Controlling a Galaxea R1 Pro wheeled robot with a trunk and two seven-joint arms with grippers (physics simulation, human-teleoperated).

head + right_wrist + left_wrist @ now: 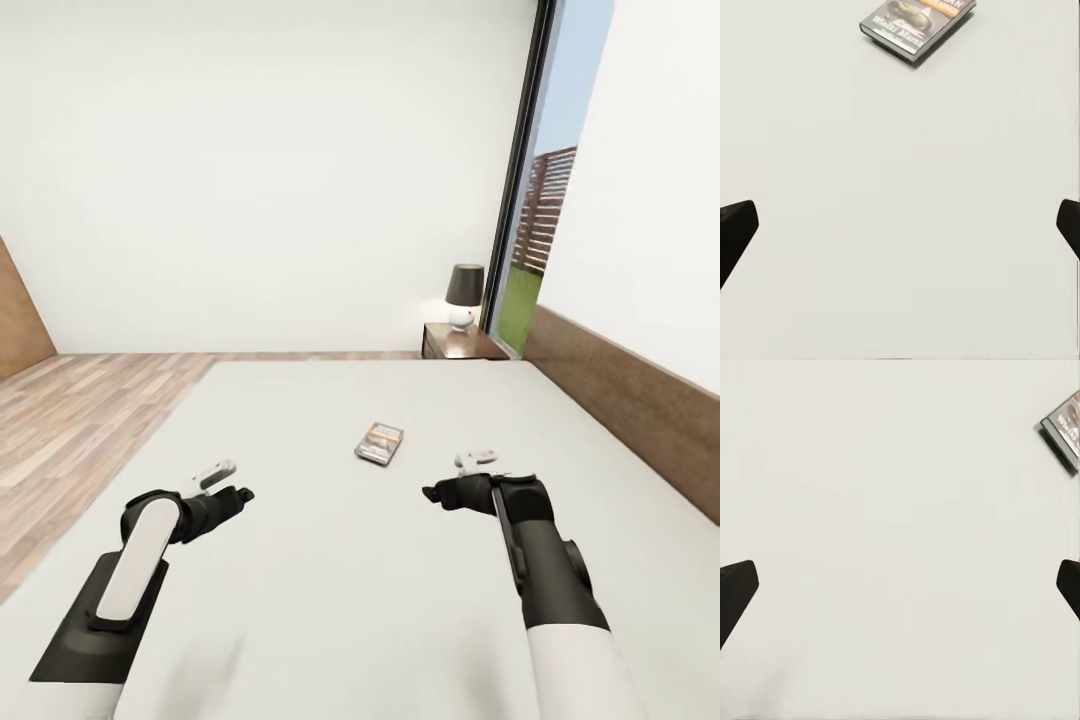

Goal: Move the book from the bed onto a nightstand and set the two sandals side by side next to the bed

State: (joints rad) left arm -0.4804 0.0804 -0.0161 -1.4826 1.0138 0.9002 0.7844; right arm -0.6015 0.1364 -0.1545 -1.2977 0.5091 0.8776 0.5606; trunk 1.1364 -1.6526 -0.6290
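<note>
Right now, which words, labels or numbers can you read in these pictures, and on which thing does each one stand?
Book cover, orange band: letters ending in "AN", cut off at the picture's edge.
Book cover, white title: too blurred to read for certain.
Book in the head view: too small to read.
Lamp, nightstand, bed: no text on them.
</note>
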